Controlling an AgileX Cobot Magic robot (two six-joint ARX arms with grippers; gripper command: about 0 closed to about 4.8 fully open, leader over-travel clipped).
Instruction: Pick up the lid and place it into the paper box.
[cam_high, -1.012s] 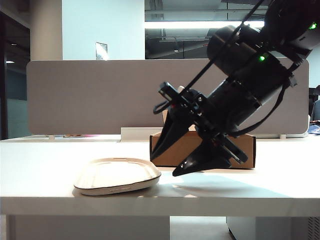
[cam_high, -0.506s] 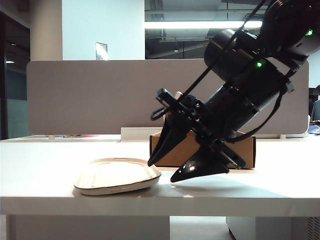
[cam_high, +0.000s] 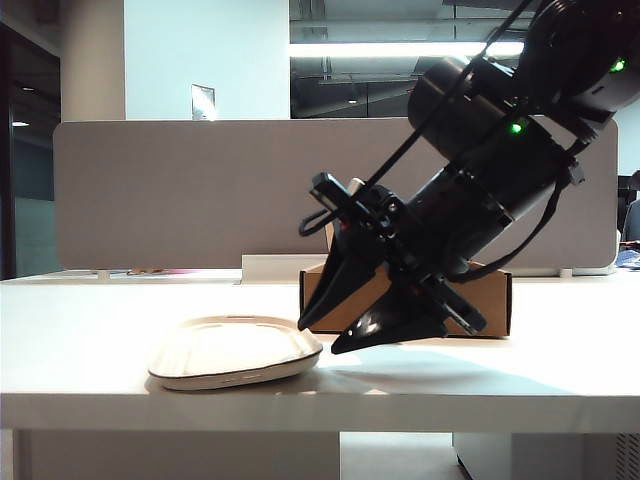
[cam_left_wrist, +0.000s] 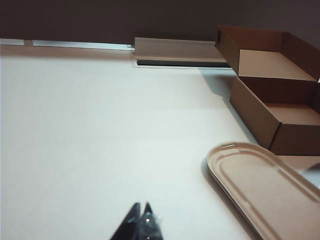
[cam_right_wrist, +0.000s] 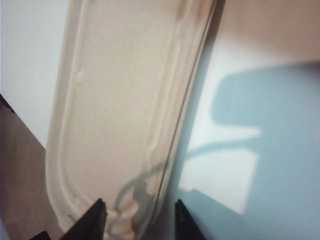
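Right wrist view: the right pincer (cam_right_wrist: 139, 212) straddles the lid's (cam_right_wrist: 125, 100) rim, spread; left pincer (cam_left_wrist: 140, 220) pressed together.

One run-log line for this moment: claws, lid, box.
right claw: jaws astride the lid edge, not clamped | left claw: tips together, apart from the lid | paper box: behind, without lid

No legible text, label, brand, number or sign appears in any view. A small framed notice (cam_high: 203, 101) hangs on the pale wall above the grey partition (cam_high: 180, 190), but its content is too small and washed out to read. The lid (cam_high: 236, 350), the paper box (cam_left_wrist: 272, 92) and the dark housing of the right arm (cam_high: 480, 200) bear no readable marking.
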